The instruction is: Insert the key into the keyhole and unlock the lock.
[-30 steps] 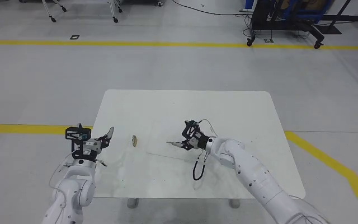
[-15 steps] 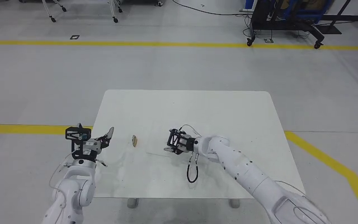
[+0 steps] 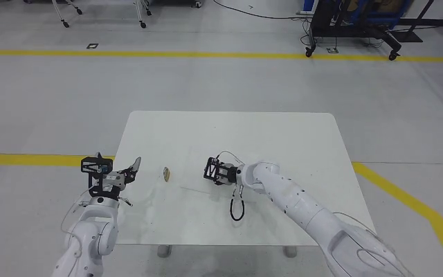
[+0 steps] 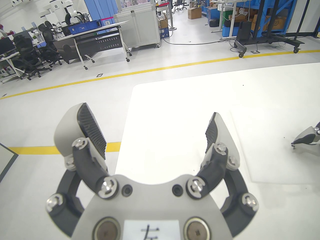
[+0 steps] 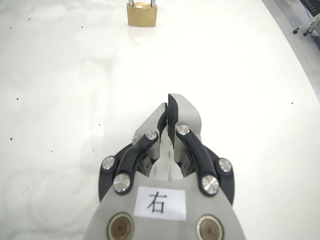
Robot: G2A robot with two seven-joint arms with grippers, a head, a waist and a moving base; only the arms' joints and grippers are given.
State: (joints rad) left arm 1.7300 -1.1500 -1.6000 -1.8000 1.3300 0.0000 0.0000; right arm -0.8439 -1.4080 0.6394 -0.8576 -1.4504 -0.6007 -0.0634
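Padlock [image 5: 142, 8] is standing on its base on the white desk [image 5: 225, 51], with the brass body below and the silver shackle arching up, both legs seated in the body. In the top view it is sitting in the left part of the desk, between the two tools and touching neither.

The right tool [image 5: 168, 102] is hovering low over the desk near its middle and pointing straight at the broad face of the padlock, with a stretch of bare desk lying between them. Its black ribbed pads [image 5: 172, 116] are pressing together, so it is closed tight. In the left wrist view, what may be the key [image 4: 294, 146] is showing as a small dark nub under that tool's tip, too small to be sure.

The left tool [image 4: 150, 128] is hanging at the left edge of the desk with its fingers spread wide, one finger over the floor and the other over the desk. It is sitting near the padlock but apart from it.

A yellow floor line [image 3: 55, 159] is running past the desk on both sides, and a few dark specks are dotting the desk top.
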